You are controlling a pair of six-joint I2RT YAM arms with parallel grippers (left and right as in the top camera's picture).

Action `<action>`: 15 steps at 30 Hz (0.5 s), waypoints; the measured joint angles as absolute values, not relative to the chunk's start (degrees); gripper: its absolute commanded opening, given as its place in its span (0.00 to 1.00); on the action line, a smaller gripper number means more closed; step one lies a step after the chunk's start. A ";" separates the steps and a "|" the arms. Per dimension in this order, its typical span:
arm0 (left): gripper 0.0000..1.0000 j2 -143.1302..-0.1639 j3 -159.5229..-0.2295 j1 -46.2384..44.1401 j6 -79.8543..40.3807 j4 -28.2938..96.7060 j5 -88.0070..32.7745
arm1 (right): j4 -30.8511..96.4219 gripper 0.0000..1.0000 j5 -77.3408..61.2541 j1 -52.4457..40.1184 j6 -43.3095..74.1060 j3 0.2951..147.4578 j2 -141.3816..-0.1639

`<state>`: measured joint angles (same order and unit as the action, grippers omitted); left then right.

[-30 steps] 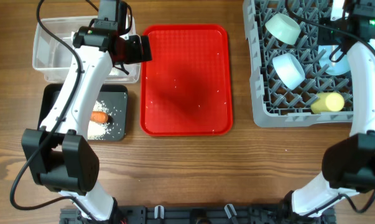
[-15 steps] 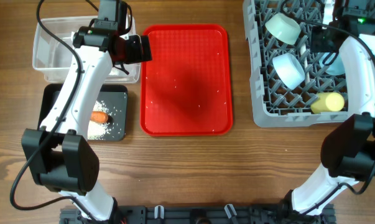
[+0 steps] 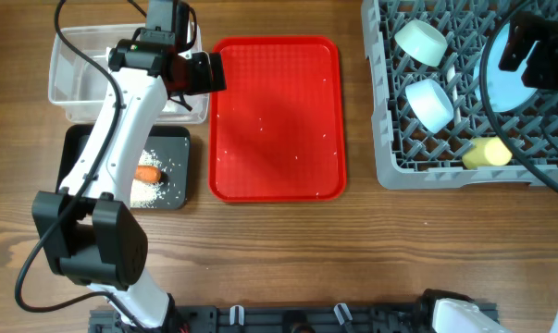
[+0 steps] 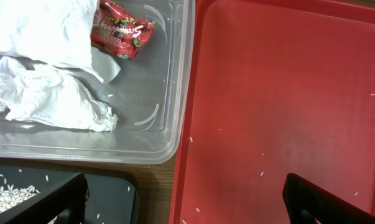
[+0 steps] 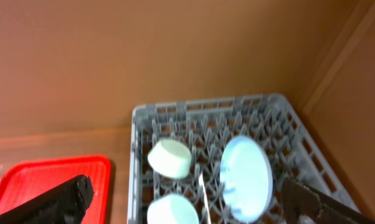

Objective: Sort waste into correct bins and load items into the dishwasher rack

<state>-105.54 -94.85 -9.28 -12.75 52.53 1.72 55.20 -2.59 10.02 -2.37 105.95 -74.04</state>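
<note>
Hovering left gripper (image 3: 211, 72): over the seam between clear tub (image 3: 75, 69) and red tray (image 3: 277, 120); spread wide, clasping nothing.
right gripper (image 3: 535, 51): raised high above the dishwasher rack (image 3: 399, 162); likewise spread wide, clasping nothing.
clear tub: far left of the table; crumpled tissue (image 4: 44, 93) and red wrapper (image 4: 122, 34) inside, wrapper lying against the tissue's edge.
black tray (image 3: 75, 139): just in front of the clear tub; carrot (image 3: 147, 172) lying on a patch of rice (image 3: 154, 191).
red tray: between the two bins and the dishwasher rack; a few stray grains scattered on it (clearest from the left wrist).
plate (image 3: 501, 88): on edge among the pegs, right part of the rack; partly covered by the right gripper from overhead.
bowls: far bowl (image 3: 421, 42) and near bowl (image 3: 428, 104), both tipped among the pegs, left of the plate.
yellow cup (image 3: 487, 153): on its side near the rack's front edge.
spoon (image 5: 203, 186): lying front to back between bowls and plate.
</note>
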 measured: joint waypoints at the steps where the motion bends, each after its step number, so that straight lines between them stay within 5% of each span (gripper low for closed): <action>1: 1.00 -105.54 -94.85 -9.28 -12.75 52.53 1.74 | 56.82 1.00 -2.59 10.02 -2.37 105.93 -74.11; 8: 1.00 -105.54 -94.85 -9.28 -12.73 52.56 1.72 | 46.87 1.00 -4.05 10.02 -1.67 97.14 -72.79; 15: 1.00 -105.54 -94.85 -9.28 -12.75 52.45 1.87 | 4.78 1.00 -2.94 2.09 -4.62 44.82 -44.25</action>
<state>-105.54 -94.85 -9.28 -12.75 52.45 1.87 4.78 -2.94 2.09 -4.62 44.82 -44.25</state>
